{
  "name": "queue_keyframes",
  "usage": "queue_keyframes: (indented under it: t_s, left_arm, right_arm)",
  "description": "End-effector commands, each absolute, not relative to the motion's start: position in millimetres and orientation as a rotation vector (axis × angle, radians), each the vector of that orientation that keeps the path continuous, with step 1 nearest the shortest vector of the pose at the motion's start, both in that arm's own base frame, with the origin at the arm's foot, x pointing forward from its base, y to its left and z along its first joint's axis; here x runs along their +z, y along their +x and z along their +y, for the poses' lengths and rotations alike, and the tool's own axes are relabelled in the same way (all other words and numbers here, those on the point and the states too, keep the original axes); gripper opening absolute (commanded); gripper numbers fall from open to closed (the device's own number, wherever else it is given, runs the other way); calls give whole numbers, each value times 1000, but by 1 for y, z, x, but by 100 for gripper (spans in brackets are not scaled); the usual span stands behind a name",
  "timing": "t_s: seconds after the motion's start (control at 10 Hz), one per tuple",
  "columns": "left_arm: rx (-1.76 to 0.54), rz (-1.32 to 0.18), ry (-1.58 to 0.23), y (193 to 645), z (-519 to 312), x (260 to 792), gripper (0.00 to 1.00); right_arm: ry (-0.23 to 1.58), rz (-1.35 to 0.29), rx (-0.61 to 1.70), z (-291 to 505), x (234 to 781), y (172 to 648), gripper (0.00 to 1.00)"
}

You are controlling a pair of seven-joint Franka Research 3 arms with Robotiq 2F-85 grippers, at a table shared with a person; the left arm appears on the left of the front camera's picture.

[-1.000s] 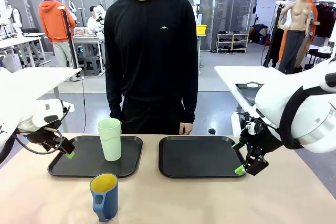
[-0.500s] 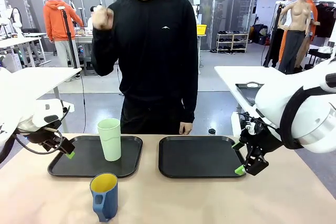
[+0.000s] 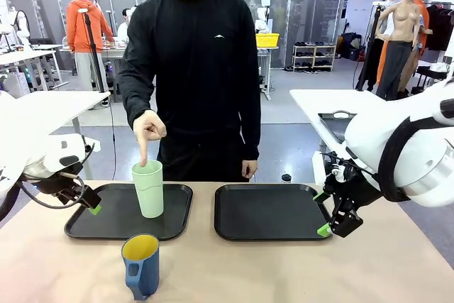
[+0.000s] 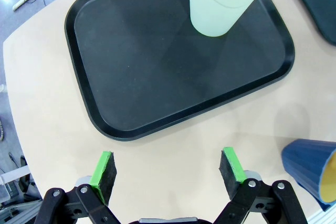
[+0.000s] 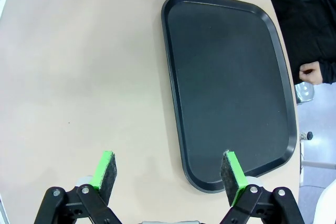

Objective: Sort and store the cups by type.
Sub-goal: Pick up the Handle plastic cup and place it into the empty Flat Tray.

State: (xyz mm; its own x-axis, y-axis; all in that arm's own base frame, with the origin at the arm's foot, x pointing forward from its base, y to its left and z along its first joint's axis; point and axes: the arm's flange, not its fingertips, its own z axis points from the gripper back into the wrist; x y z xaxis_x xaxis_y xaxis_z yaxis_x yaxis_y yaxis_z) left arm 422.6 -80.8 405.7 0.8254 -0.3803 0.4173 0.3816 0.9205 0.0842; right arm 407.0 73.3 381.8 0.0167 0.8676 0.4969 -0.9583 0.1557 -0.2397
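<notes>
- the person's hand [image 3: 149, 127] drops and now points at the mint-green tumbler [image 3: 148, 189], upright in the left tray [image 3: 92, 226]: likely the cue to take it.
- the blue mug [image 3: 141, 266] sits on the counter [image 3: 284, 267] before that tray.
- the left tool [image 4: 168, 169] and right tool [image 5: 169, 174] stay spread, empty.
</notes>
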Motion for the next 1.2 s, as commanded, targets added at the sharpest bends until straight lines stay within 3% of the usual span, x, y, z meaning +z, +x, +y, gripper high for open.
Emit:
queue_keyframes:
  t_s: [0.0,1.1]
  left_arm:
    - [-403,-438,-7,422,-80,406,100]
    - [-403,-438,-7,422,-80,406,100]
  right_arm:
    - [169,-599,1414,75,380,406,100]
    - [169,-599,1414,75,380,406,100]
